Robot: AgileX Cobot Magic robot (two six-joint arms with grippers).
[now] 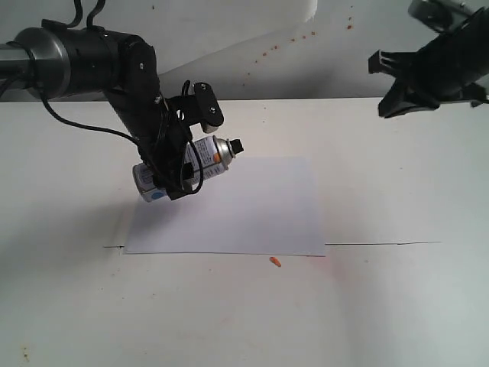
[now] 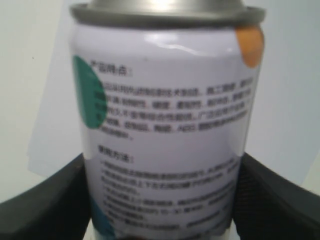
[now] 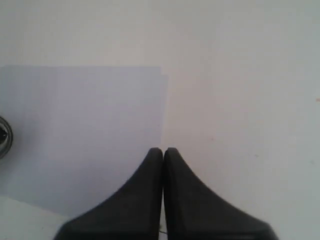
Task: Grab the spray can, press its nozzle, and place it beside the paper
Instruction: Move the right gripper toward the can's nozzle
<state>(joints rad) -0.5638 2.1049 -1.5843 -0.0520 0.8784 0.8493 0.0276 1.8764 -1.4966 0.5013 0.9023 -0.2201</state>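
Note:
My left gripper [image 1: 177,174] is shut on the spray can [image 1: 200,160] and holds it tilted in the air over the left part of the paper [image 1: 244,210]. The can's black nozzle [image 1: 236,147] points right. In the left wrist view the can [image 2: 165,125] fills the frame, its white printed label between two black fingers [image 2: 42,210]; the nozzle is out of that view. My right gripper [image 1: 397,84] hangs high at the far right, shut on nothing; its tips [image 3: 163,152] meet above the paper's edge [image 3: 80,135]. The can's silver rim [image 3: 4,137] shows at that view's edge.
A small orange scrap [image 1: 275,261] lies just below the paper's front edge. A thin dark seam [image 1: 382,244] runs across the white table [image 1: 397,306]. Reddish specks dot the back wall [image 1: 290,42].

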